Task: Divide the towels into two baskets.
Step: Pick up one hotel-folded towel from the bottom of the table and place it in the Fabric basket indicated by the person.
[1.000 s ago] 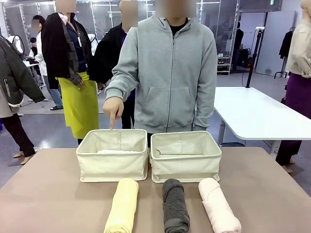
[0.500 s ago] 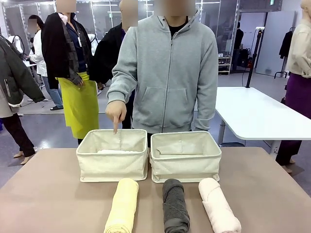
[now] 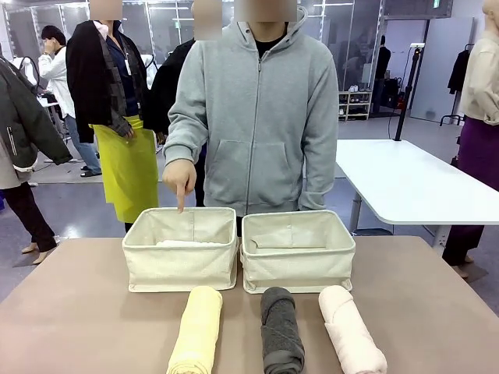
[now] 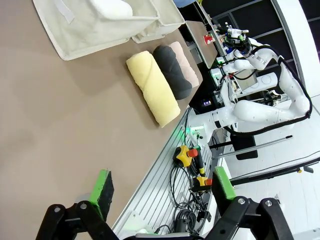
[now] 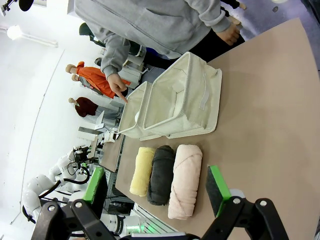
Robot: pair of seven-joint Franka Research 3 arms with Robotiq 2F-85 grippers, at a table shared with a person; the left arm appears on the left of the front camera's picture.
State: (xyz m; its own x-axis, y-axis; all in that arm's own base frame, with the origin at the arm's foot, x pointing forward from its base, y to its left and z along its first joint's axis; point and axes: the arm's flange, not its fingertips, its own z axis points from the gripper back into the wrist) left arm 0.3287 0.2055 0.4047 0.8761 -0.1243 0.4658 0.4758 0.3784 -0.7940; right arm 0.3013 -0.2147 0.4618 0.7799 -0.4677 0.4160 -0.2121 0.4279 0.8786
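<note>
Progress: 1 of 4 towels binned. White towel (image 3: 183,244) lies low in L basket (image 3: 179,271); just its top shows over the near wall in front view. R basket (image 3: 296,271) looks empty, but the near wall hides its floor, so not certain. Baskets sit side by side at the far half of table (image 3: 70,312), walls touching or v. nearly.

Left to do: 3 rolls out on the table, in a row just in front of the baskets, long axis toward robot.
- yellow towel (image 3: 196,331): in front of L basket's inner end
- grey towel (image 3: 281,331): in front of R basket
- pink towel (image 3: 351,331): next to grey on robot's right, angled a little outward

Claws:
- L gripper (image 4: 162,182): jaws spread wide, nothing between them. Hangs over bare tabletop nr the robot-side edge, well apart from the rolls.
- R gripper (image 5: 156,182): jaws spread wide, empty. Above table, facing the 3 rolls w/ baskets beyond. No contact w/ anything.

Person's hand (image 3: 180,178): index finger pointing down, over far rim of L basket, not touching cloth.

Judgement: approx a quarter done. Pointing prob. cues L basket as the next drop. For an even split, L needs 1 more, R needs 2. Which roll is meant can't be told.
</note>
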